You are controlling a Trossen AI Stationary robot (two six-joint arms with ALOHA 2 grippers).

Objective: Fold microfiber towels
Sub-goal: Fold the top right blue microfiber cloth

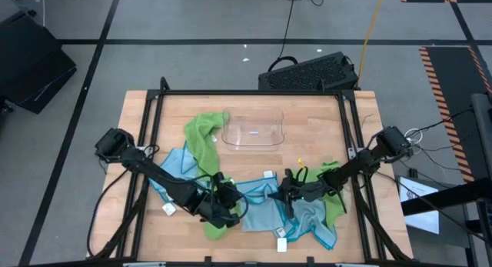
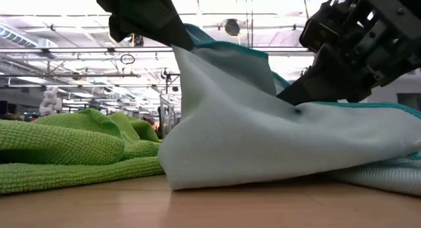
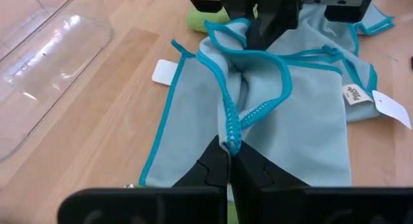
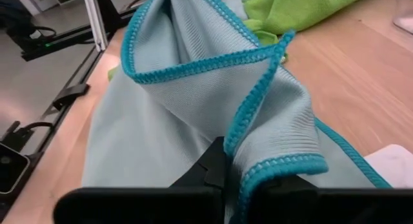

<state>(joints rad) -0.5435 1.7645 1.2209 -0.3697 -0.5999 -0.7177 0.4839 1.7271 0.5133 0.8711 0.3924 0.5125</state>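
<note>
The wooden worktop (image 1: 307, 121) carries a scatter of microfiber towels near its front edge. Largest in play is the light blue towel (image 1: 261, 209) at the front centre, lifted into a tent between both claws (the low view shows its body rising off the wood while its lower edge rests on the boards). Green towels lie around it: one (image 1: 201, 136) trailing back toward the clear plastic tray (image 1: 254, 132), another (image 1: 332, 191) under the right arm. A second blue towel (image 1: 173, 171) lies beneath the left arm. The left claw (image 1: 229, 199) is closed on the blue towel's teal-stitched hem, pinched tight. The right claw (image 1: 286, 194) is likewise shut on the hem of the same cloth. Small white tags (image 3: 390, 109) lie flat nearby.
</note>
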